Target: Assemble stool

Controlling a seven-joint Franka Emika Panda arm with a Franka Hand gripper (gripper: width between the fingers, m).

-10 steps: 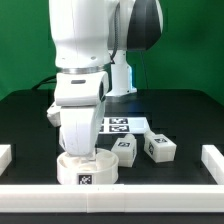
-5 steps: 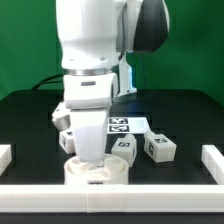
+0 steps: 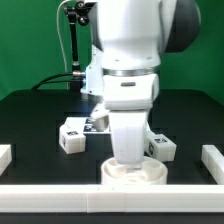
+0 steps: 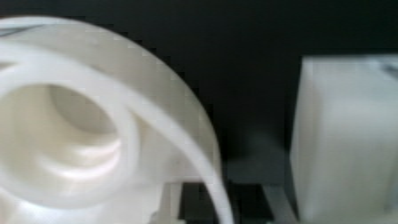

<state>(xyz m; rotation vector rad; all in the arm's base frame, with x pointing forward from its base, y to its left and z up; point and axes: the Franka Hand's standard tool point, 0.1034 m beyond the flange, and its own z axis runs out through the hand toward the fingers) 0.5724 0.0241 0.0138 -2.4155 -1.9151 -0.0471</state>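
The white round seat disc [image 3: 134, 173] lies flat on the black table by the front rail. My gripper [image 3: 135, 158] comes straight down onto it and is shut on its rim. In the wrist view the seat's rim [image 4: 169, 110] runs between my two dark fingers [image 4: 260, 205], with the gripper [image 4: 226, 205] astride it. One tagged white leg [image 3: 72, 135] lies to the exterior view's left of the seat. Another leg [image 3: 163, 148] shows at the right, partly behind my arm. A third leg is not visible.
The marker board [image 3: 95, 122] lies behind the arm, mostly hidden. A white rail [image 3: 60, 192] runs along the table's front. Plain white blocks stand at the far left [image 3: 5, 155] and far right [image 3: 212, 158]. A blurred white surface [image 4: 347, 130] sits close beside the seat.
My arm has moved to the exterior view's right, and the seat disc has slid along the front rail with it. The left leg and part of the marker board are now uncovered.
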